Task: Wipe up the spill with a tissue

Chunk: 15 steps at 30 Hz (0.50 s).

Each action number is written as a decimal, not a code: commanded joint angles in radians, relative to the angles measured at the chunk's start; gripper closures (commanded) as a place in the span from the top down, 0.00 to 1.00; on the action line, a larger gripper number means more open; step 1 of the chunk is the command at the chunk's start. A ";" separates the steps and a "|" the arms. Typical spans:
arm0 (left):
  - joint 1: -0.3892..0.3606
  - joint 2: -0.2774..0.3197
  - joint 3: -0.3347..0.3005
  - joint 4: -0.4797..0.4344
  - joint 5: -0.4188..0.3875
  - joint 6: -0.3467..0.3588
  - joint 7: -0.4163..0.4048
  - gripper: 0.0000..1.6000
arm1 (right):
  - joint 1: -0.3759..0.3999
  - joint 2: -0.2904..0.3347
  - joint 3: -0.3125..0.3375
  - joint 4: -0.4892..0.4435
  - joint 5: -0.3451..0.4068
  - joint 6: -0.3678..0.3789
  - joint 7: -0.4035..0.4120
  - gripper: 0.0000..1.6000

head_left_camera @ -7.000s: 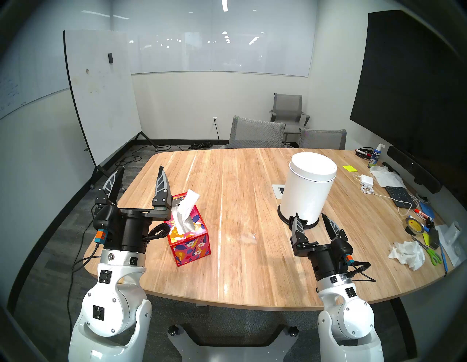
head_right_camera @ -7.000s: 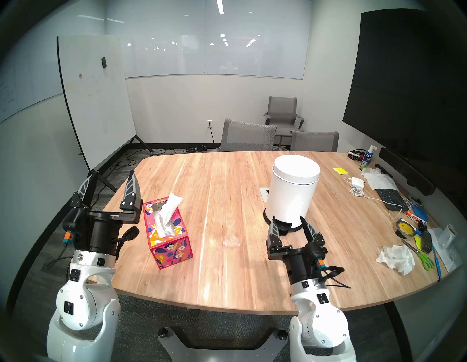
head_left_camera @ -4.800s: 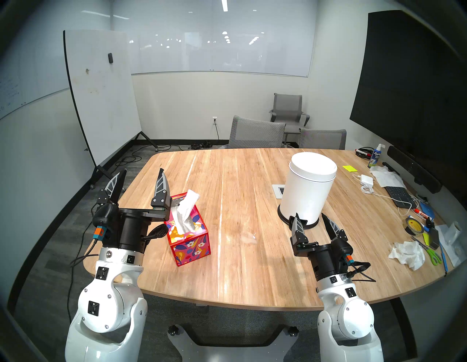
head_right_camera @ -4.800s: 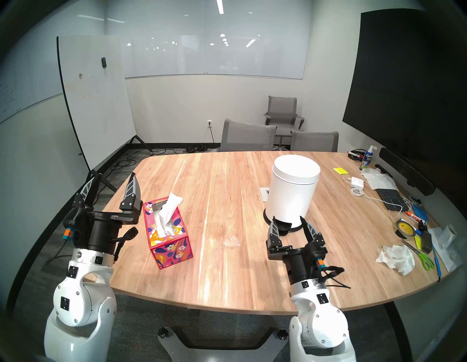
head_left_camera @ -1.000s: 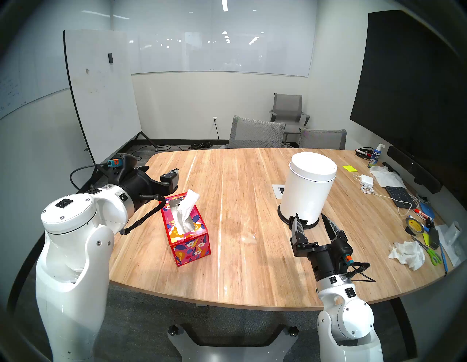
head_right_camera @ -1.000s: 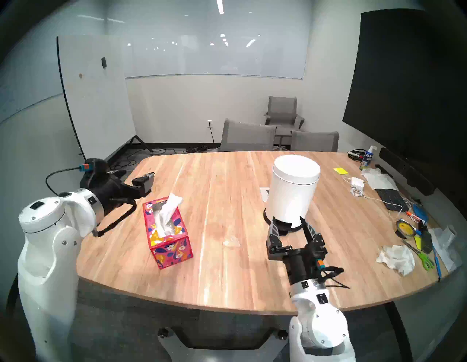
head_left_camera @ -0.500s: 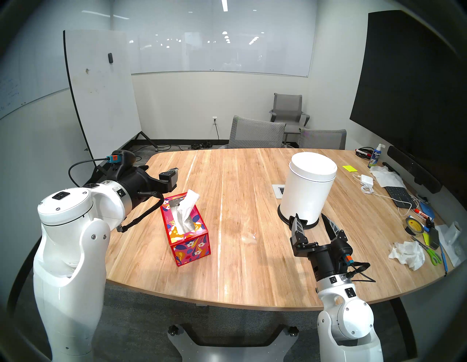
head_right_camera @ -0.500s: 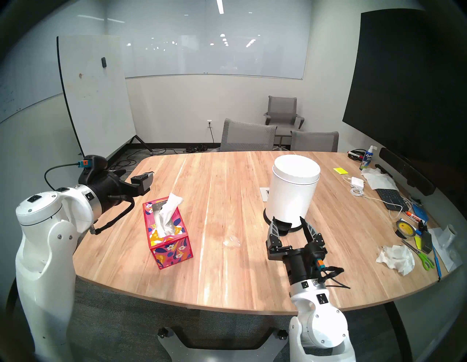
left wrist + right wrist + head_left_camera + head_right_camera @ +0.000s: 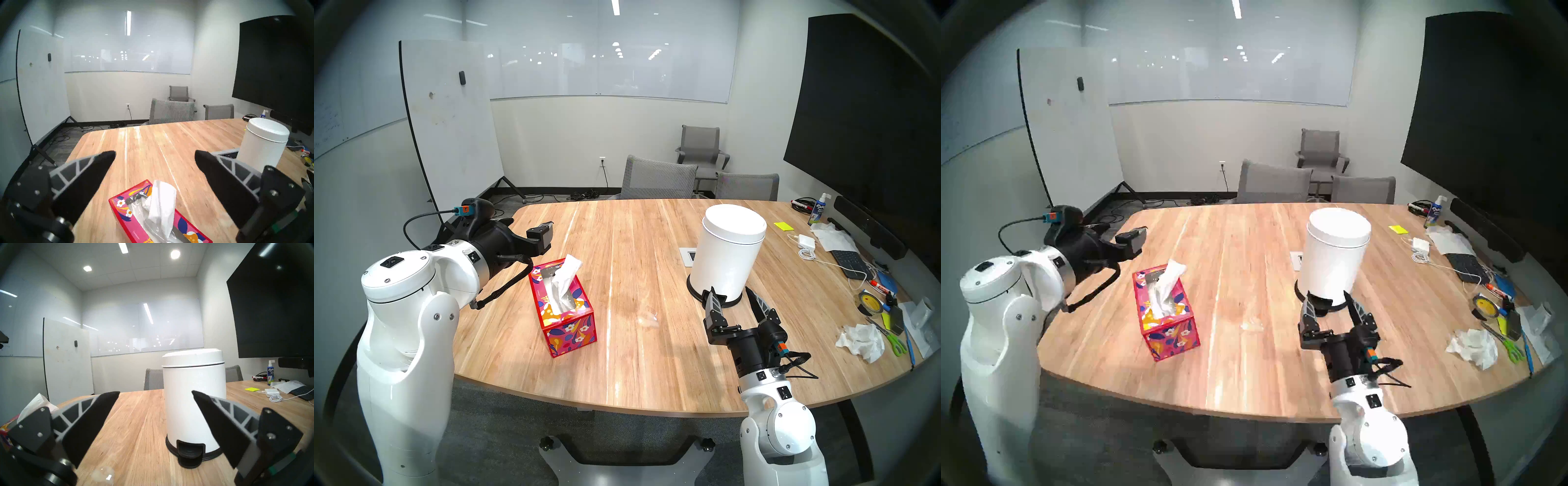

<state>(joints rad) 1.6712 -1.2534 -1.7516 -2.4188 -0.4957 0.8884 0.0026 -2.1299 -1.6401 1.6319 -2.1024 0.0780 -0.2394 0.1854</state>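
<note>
Hovering above the far-left part of the tabletop (image 9: 639, 258), left pincer (image 9: 155, 157) points nearly level toward the far wall, jaws spread wide, nothing between them; in the head view its fingers are mostly hidden behind its own black body. Red floral tissue box (image 9: 563, 309) sits just below and nearer than that pincer, on the tabletop's left side. The tissue (image 9: 566, 276) is white, creased, sticking upright out of the box's top slot, untouched; in the left wrist view it (image 9: 163, 203) shows low in the frame between the two fingers but under them, not touched.

The spill (image 9: 648, 319) is a small clear glossy patch on bare wood, mid-tabletop toward the near edge, between the tissue box and right pincer (image 9: 733, 298), apart from both. It also shows at the bottom of the right wrist view (image 9: 103, 476), below the left-hand finger.

Right pincer is released too, jaws wide, empty, tilted slightly up, held near the front of the white pedal bin (image 9: 728, 251), not touching. Bin lid down, black pedal (image 9: 190, 455) facing the pincer.

Crumpled white paper wad (image 9: 862, 341) lies at the right tabletop edge beside green scissors (image 9: 896, 342) and a tape roll (image 9: 868, 303), well apart from the spill
</note>
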 commanded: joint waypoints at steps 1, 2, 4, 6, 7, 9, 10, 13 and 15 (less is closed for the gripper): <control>0.003 -0.002 -0.003 -0.025 0.005 -0.018 0.001 1.00 | 0.003 0.003 0.001 -0.021 -0.001 -0.003 0.002 1.00; 0.003 -0.002 -0.003 -0.025 0.006 -0.019 0.000 1.00 | 0.003 0.003 0.001 -0.021 -0.001 -0.003 0.002 1.00; 0.004 -0.002 -0.004 -0.025 0.006 -0.019 0.000 1.00 | 0.003 0.003 0.001 -0.021 -0.001 -0.003 0.002 1.00; 0.004 -0.002 -0.004 -0.025 0.006 -0.020 -0.001 1.00 | 0.003 0.003 0.001 -0.021 -0.001 -0.003 0.002 1.00; 0.005 -0.002 -0.004 -0.025 0.007 -0.021 -0.002 1.00 | 0.003 0.003 0.001 -0.021 -0.001 -0.003 0.002 1.00; -0.097 -0.003 0.003 -0.025 -0.012 0.038 0.009 1.00 | 0.003 0.002 0.001 -0.020 -0.001 -0.004 0.002 1.00; -0.105 0.000 -0.004 -0.025 -0.035 0.029 -0.002 1.00 | 0.003 0.002 0.001 -0.019 -0.001 -0.004 0.002 1.00; -0.119 0.015 -0.008 -0.025 -0.050 0.009 -0.016 1.00 | 0.004 0.002 0.001 -0.017 -0.001 -0.004 0.002 1.00; -0.125 0.023 -0.007 -0.025 -0.063 0.018 -0.020 1.00 | 0.004 0.002 0.001 -0.017 -0.001 -0.004 0.002 1.00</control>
<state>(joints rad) 1.6504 -1.2505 -1.7550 -2.4192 -0.5155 0.8973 -0.0045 -2.1299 -1.6403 1.6319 -2.1022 0.0780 -0.2394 0.1854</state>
